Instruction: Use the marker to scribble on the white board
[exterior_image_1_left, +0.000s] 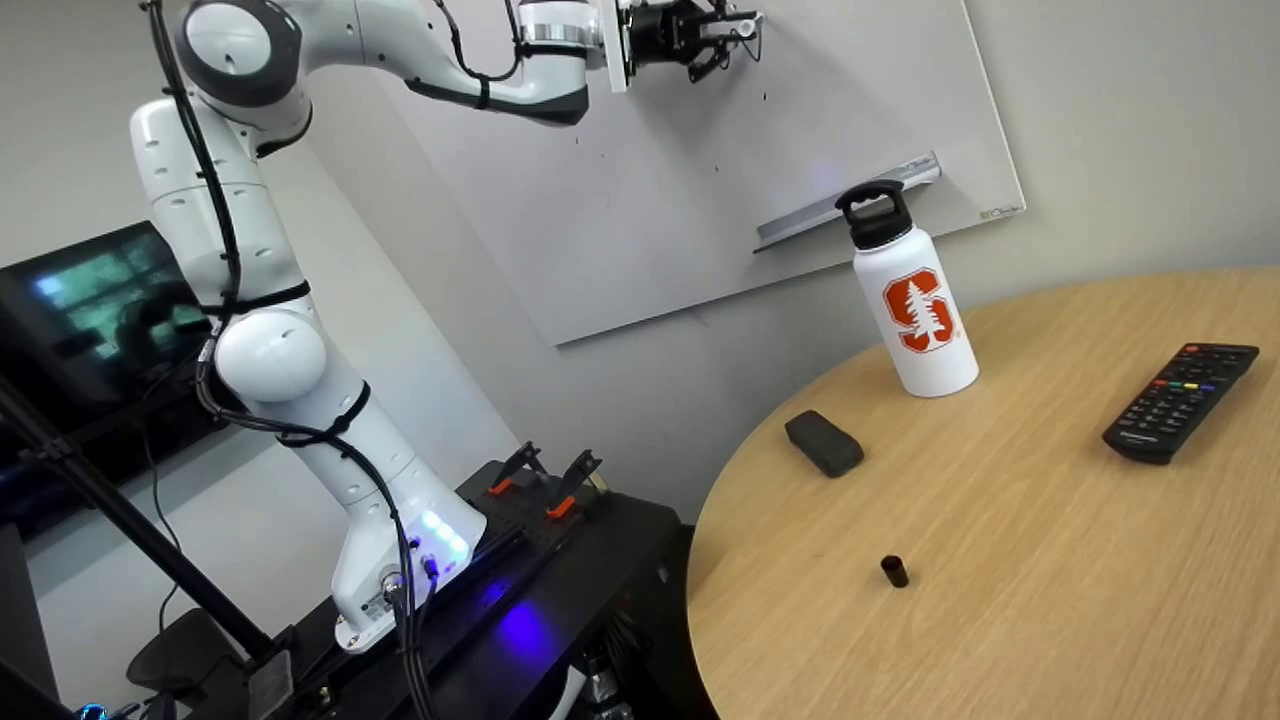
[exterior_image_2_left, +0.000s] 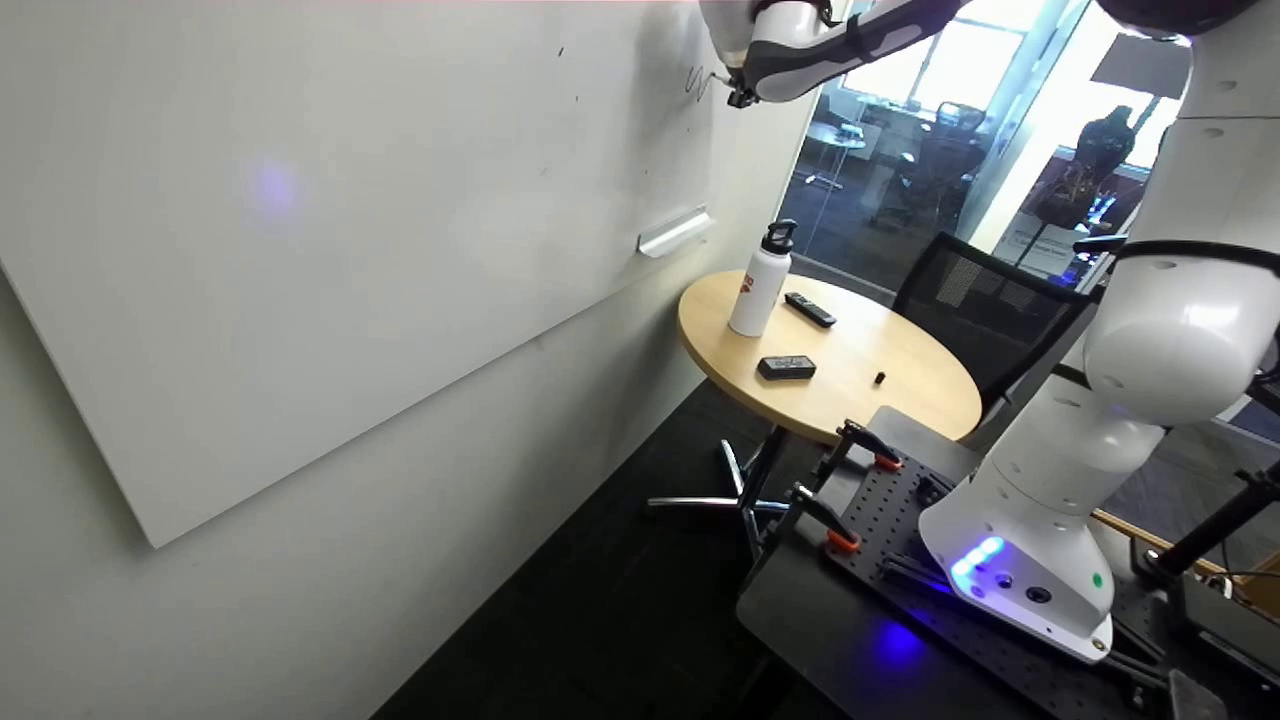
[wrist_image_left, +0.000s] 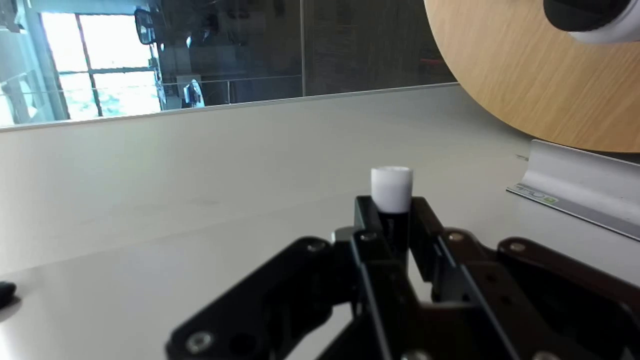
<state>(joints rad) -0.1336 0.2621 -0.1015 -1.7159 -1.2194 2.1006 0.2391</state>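
End effector (wrist_image_left: 394, 215): clamped on the marker (wrist_image_left: 392, 200), one finger on each side of its barrel; a white end stands proud of the fingertips in the wrist view.
Marker: in the grip, up at the white board (exterior_image_2_left: 400, 250). In an exterior view its slim end points at a dark wavy scribble (exterior_image_2_left: 697, 83); whether the tip touches the surface is too small to tell.
Scribble: a short run of zigzags just beside the end effector. I judge the drawing to be under way, with a start already on the surface.
Pressure: light and even should serve best; leaning hard could skew the barrel or push it back through the grip.
Stroke: best run back and forth in the plane of the board, without rolling or tipping the marker, for an even line.
Room: the wider bare stretch lies away from the round table, so working that way looks safer.
Ledge (exterior_image_2_left: 675, 232): low on the board, well apart from the marker; strokes are best left above it.
On the round table: white water bottle (exterior_image_1_left: 920, 310), TV remote control (exterior_image_1_left: 1180, 402), black block (exterior_image_1_left: 824, 443) and a small black cylinder (exterior_image_1_left: 894, 571), perhaps the marker's cap; none needed now.
Lift-off: straight back before any sideways travel, to avoid a stray tail.
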